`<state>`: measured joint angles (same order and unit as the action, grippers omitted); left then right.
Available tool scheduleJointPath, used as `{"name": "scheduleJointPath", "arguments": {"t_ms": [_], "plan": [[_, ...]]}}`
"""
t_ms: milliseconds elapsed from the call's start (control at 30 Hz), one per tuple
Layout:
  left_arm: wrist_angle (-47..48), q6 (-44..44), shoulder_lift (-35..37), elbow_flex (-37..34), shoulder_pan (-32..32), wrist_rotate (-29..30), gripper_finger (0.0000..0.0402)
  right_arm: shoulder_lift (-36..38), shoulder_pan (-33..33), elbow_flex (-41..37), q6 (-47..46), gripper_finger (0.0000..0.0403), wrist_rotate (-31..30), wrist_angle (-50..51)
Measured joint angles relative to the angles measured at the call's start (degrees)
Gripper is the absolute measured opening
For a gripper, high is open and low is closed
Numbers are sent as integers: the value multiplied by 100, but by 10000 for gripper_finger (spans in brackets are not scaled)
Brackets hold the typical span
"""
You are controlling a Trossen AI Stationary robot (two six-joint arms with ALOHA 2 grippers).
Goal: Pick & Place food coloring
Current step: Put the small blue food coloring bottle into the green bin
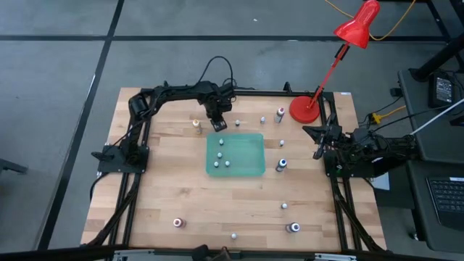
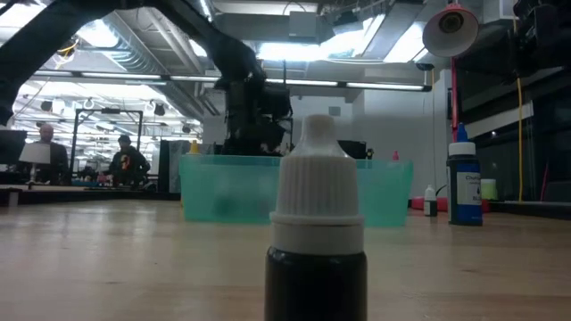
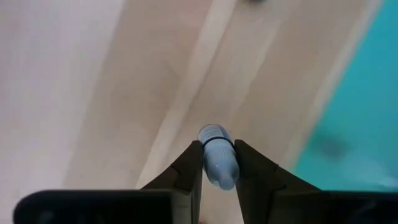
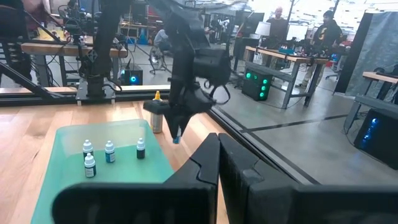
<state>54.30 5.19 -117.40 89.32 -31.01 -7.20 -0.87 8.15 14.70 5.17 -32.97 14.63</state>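
My left gripper (image 1: 217, 123) points down just outside the far left corner of the green tray (image 1: 254, 172) and is shut on a small pale-blue food coloring bottle (image 3: 213, 133). The right wrist view shows that bottle (image 4: 177, 137) sticking out below the fingers, above the wood. Several food coloring bottles (image 4: 109, 151) stand upright on their bases inside the tray. Others stand scattered on the table, among them an orange one (image 1: 196, 125) and a dark one (image 2: 317, 267) close to the low camera. My right gripper (image 4: 217, 149) rests shut at the table's right edge (image 1: 319, 139). My left gripper pinches the bottle's sides (image 3: 219, 164) between its two fingers (image 3: 194, 163), coming from above and pointing down. The bottle's lower end sticks out beyond the fingertips. It hangs roughly upright, lifted clear of the table and beside the tray's wall.
A red desk lamp (image 1: 308, 109) stands at the far right corner. Loose bottles (image 1: 281, 164) stand along the far side (image 1: 262, 118), right of the tray and near the front edge (image 1: 293, 228). Bare wood lies left of the tray. People sit at desks in the room behind.
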Motion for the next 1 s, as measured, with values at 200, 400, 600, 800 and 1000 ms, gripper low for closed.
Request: {"name": "scheduleJointPath", "arguments": {"t_ms": [200, 400, 600, 800, 1000], "plan": [[366, -165, 642, 527, 123, 0, 65, 0, 0, 0, -15, 12, 0, 0], [559, -698, 1709, 776, 397, -19, 65, 0, -1, 0, -26, 12, 2, -4], [1285, -1109, 2498, 776, 695, 315, 65, 0, -1, 0, -39, 12, 4, -11], [1513, -1150, 2718, 239, 1088, 550, 65, 0, 0, 0, -39, 12, 4, -10], [543, -1107, 2718, -982, 1625, 364, 65, 0, 0, 0, -35, 12, 4, -2]]}}
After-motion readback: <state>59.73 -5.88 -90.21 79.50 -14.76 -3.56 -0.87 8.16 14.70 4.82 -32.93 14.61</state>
